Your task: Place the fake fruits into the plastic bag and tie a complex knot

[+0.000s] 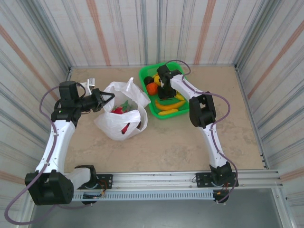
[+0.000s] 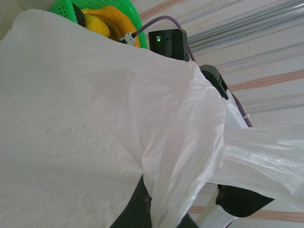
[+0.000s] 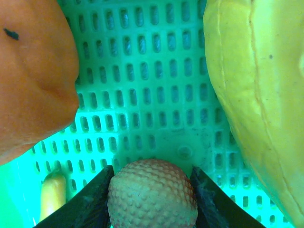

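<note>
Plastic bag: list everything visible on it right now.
The plastic bag is thin, white, translucent, crinkled film with handle loops. It sits slumped on the table, close beside the green basket on its left; whether they touch is unclear. Its mouth gapes upward, and red fake fruits and something green show inside. No knot is tied. The left gripper is shut on its left rim; in the left wrist view the film spreads in broad folds near the camera.

The plastic bag (image 2: 85, 118) hides the tips of the left claw (image 1: 110, 99), and the bumpy fruit (image 3: 152, 194) is cut off below.
</note>
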You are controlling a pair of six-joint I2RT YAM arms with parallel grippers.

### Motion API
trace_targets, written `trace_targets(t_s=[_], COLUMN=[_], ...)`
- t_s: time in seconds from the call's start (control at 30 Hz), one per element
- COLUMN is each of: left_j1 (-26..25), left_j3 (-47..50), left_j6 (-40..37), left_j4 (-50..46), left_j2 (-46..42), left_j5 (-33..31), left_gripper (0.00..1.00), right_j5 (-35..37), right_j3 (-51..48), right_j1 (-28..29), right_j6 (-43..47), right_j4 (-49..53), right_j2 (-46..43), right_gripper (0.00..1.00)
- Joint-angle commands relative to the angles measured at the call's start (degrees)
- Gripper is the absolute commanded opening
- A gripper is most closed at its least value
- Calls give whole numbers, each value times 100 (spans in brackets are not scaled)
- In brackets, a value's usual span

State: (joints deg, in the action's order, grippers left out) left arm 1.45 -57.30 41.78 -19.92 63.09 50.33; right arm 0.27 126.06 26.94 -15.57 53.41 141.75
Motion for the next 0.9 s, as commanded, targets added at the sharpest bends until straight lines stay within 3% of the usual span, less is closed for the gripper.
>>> trace_targets(t_s=[0.0,0.4,0.87], left_j1=[35,33,31], left_j3=[-53,-70,-84], left_j6=[-132,-116,-73], left_j4=[-117,-87,-37], left_j2=[-34,-24,19], left_j5=[-7,-7,12], left_gripper=[0,0,0], right_j5=[119,194,-228], right_j3=[-169,-700,-3190], right_j1=[57,44,143], right_j6=[81,55,-484], right_j4=[283,-55,-956], right_j2=[-260,-1688,-4428], right_gripper=[38,36,36])
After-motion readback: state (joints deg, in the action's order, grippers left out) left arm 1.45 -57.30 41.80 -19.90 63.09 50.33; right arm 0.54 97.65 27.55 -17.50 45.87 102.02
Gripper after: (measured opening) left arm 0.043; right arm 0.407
